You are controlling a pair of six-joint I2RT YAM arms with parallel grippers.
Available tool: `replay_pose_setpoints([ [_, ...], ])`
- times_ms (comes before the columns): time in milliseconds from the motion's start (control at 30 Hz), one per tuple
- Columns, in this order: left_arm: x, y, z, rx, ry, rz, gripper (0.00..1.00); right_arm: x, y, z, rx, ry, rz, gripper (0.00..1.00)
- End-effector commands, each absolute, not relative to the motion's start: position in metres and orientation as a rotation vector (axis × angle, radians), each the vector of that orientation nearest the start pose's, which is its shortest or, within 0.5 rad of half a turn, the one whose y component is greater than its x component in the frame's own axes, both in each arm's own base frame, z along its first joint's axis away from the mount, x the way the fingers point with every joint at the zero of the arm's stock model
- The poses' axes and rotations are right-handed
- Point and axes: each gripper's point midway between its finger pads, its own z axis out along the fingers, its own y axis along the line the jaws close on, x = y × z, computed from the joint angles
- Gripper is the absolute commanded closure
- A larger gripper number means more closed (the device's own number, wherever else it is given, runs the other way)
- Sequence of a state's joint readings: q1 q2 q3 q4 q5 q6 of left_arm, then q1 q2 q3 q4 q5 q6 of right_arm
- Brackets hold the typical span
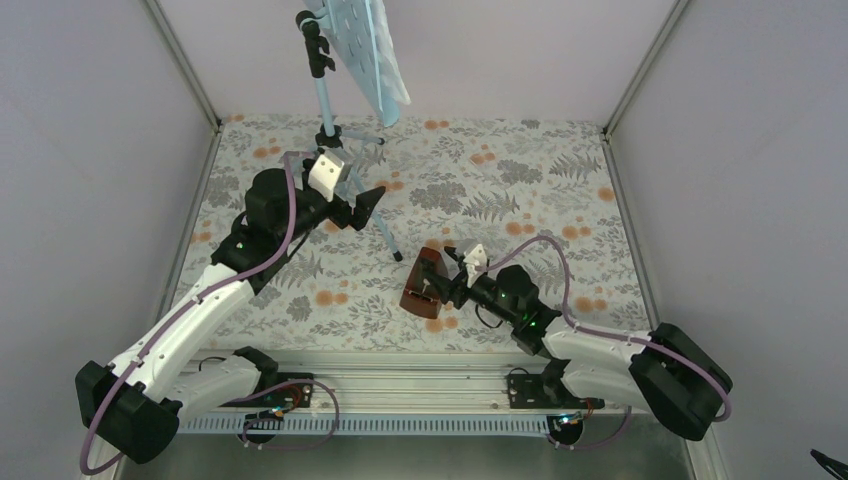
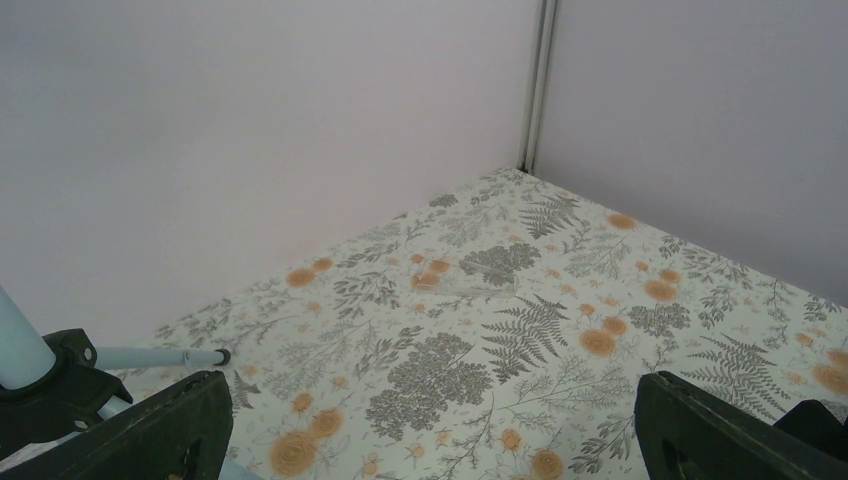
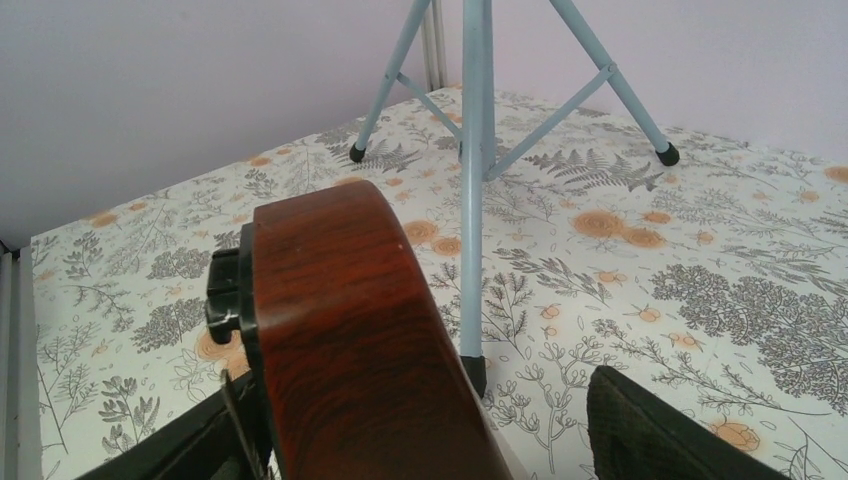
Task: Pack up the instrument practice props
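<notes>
While the right gripper [image 1: 446,287] is straddling the brown metronome [image 3: 360,330], its jaws are standing spread: the wood is sitting close to one side, and the other finger [image 3: 650,430] is hanging clear of it, so nothing is being squeezed. The metronome is leaning at about 6 o'clock from the middle of the table [image 1: 560,210] (whether it is resting there or being lifted I cannot tell). The music stand [image 1: 325,95] is standing upright at 11 o'clock by the back wall, with pale pages [image 1: 393,75] apparently lying on its tilted plate. Its near foot [image 1: 397,256] is reaching to just beside the metronome, crowding that side. The left gripper [image 2: 430,425] is hovering released and empty beside that leg, probably lining up on the stand. Walls are closing three sides, and the widest open room is lying from 1 to 4 o'clock.
</notes>
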State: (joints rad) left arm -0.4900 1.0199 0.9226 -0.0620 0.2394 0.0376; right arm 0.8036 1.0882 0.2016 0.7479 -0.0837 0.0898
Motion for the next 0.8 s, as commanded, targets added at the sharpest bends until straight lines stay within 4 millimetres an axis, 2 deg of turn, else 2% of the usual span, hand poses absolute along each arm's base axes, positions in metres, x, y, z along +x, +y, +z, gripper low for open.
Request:
replay_pose_setpoints([
  [0, 0.304, -0.209, 0.346, 0.628, 1.611, -0.546, 0.00, 0.238, 0.255, 0.176, -0.622, 1.595, 0.713, 0.29],
  [267, 0.303, -0.210, 0.346, 0.636, 1.606, -0.554, 0.00, 0.239, 0.258, 0.176, -0.626, 1.598, 0.734, 0.31],
  [767, 0.301, -0.211, 0.347, 0.641, 1.604, -0.558, 0.00, 0.239, 0.265, 0.177, -0.662, 1.595, 0.811, 0.42],
])
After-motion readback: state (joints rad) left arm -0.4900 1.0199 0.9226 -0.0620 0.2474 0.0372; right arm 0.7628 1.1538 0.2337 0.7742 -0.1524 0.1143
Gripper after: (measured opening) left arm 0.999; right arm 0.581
